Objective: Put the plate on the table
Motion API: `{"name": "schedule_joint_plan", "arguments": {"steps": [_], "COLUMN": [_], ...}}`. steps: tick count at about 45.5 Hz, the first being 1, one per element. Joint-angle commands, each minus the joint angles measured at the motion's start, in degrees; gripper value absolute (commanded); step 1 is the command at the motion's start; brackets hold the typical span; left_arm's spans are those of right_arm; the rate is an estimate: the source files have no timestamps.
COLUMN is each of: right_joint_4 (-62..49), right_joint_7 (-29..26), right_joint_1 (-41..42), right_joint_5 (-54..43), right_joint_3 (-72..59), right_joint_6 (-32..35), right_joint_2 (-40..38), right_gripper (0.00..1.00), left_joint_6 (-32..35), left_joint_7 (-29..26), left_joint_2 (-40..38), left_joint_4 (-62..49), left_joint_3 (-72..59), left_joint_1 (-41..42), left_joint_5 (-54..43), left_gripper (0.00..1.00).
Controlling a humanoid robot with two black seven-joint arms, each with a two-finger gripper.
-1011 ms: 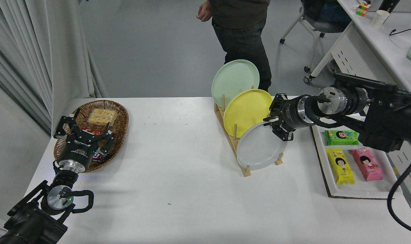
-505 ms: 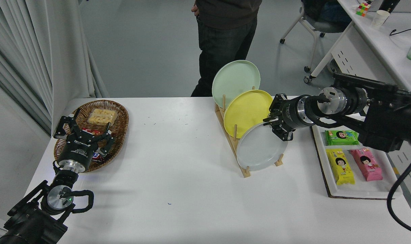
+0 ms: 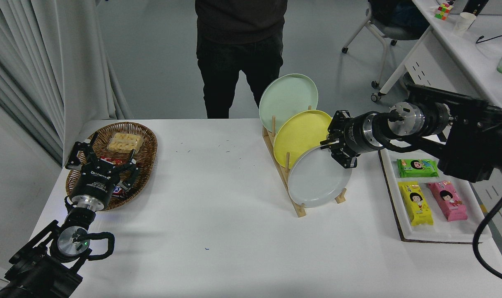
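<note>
The pale gray plate (image 3: 317,180) stands on edge in the front slot of a wooden rack (image 3: 297,209) on the white table (image 3: 217,215). My right gripper (image 3: 334,150) comes in from the right and is shut on the plate's upper right rim. The plate's bottom edge still rests in the rack. My left gripper (image 3: 102,159) is parked open at the lower left, over a basket's edge.
A yellow plate (image 3: 300,134) and a mint-green plate (image 3: 287,97) stand behind the gray one in the rack. A wicker basket (image 3: 147,145) with snacks sits at the left. A white tray (image 3: 437,234) with snack packets lies at the right. A person (image 3: 234,54) stands at the far side.
My right gripper has moved slightly up and left with the gray plate's rim, tipping the plate a little. The person has walked left along the far side.
</note>
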Motion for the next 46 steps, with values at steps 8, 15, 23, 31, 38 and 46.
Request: {"name": "schedule_joint_plan", "arguments": {"steps": [8, 15, 23, 31, 38, 46], "right_joint_4": [0.0, 0.0, 0.0, 0.0, 0.0, -0.08], "right_joint_7": [0.05, 0.05, 0.05, 0.05, 0.05, 0.05], "right_joint_1": [0.53, 0.62, 0.7, 0.62, 0.7, 0.7], "right_joint_5": [-0.22, -0.13, -0.13, -0.04, -0.13, -0.3], "right_joint_3": [0.12, 0.12, 0.12, 0.12, 0.12, 1.17], "right_joint_6": [0.35, 0.44, 0.61, 0.79, 0.88, 1.84], "right_joint_2": [-0.09, -0.09, -0.09, -0.09, -0.09, -0.09], "right_gripper": [0.06, 0.01, 0.0, 0.0, 0.0, 0.0], "left_joint_6": [0.0, 0.0, 0.0, 0.0, 0.0, 0.0], "left_joint_7": [0.0, 0.0, 0.0, 0.0, 0.0, 0.0], "left_joint_2": [0.0, 0.0, 0.0, 0.0, 0.0, 0.0], "left_joint_4": [0.0, 0.0, 0.0, 0.0, 0.0, 0.0], "left_joint_3": [0.0, 0.0, 0.0, 0.0, 0.0, 0.0], "left_joint_1": [0.07, -0.01, -0.01, -0.01, -0.01, -0.01], "left_joint_5": [0.0, 0.0, 0.0, 0.0, 0.0, 0.0], "left_gripper": [0.98, 0.98, 0.98, 0.98, 0.98, 0.98]}}
